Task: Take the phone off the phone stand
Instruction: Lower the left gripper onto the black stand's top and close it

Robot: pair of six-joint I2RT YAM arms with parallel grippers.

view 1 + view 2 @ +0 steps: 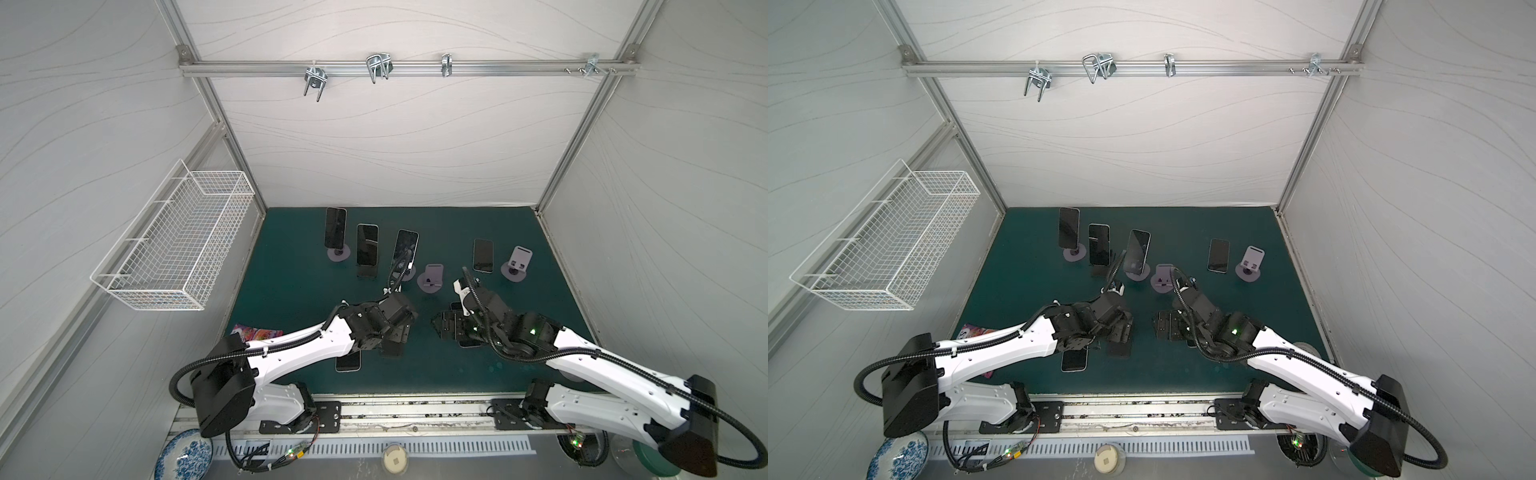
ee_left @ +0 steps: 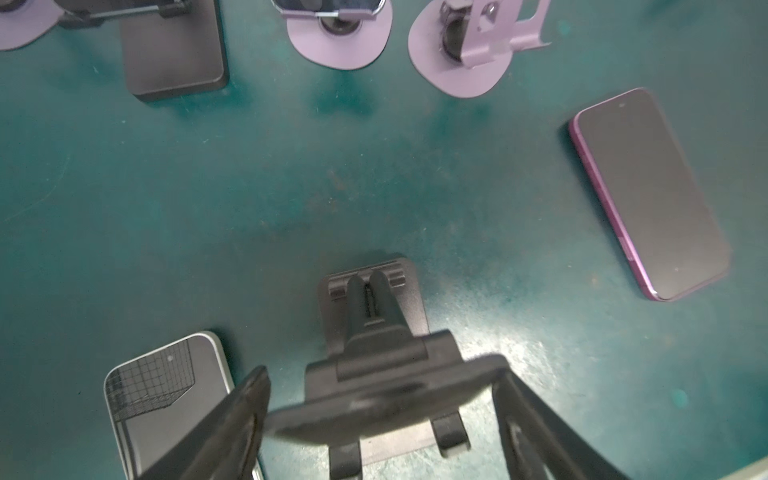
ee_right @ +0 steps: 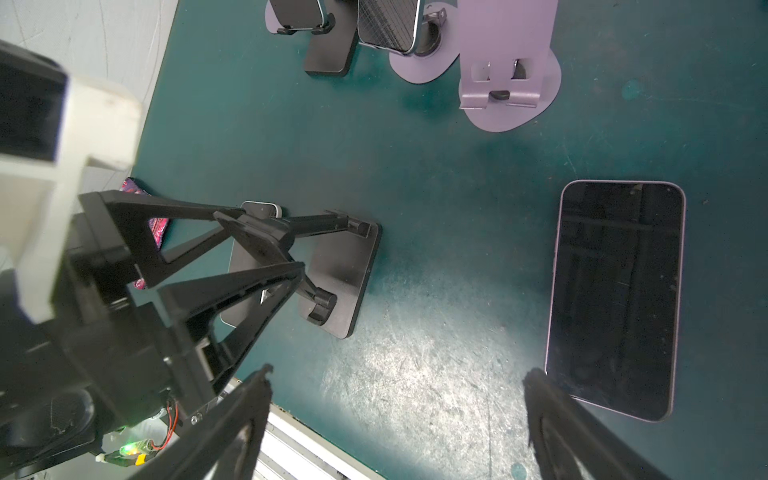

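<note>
Reaching for which phone, and where is it? my listener asks.

I answer: three sit on stands in a row at the back of the green mat (image 3: 415,187): far phone (image 1: 335,232), mid phone (image 1: 367,244) and near phone (image 1: 408,243). I judge the near phone is the one to take. It rests on a purple stand (image 2: 338,45), well beyond my left claw (image 2: 382,374).

And your claws?

My left claw is about half apart, one finger on each side of the tilted plate of an empty black stand (image 3: 345,274). Whether it pinches that plate or only brackets it, I cannot tell. A silver phone (image 2: 166,395) lies flat beside that stand. My right claw (image 3: 397,372) hangs wide and empty over the mat, with a purple phone (image 3: 619,299) lying flat just beside one finger.

How will the near phone handle?

Likely as a stiff, thin slab, fairly dense, with slick glass that could crack if dropped. I would pinch its two long edges above the middle, clear of the stand, and lift along its length. The stand looks light and may come along, so the other claw might pin its base.

Which way does it point?

It stands in portrait, its long axis nearly up and down. It leans back away from me, the top tipped slightly rightward in both top views. The dark screen faces me and the bottom edge is down on the stand.
</note>
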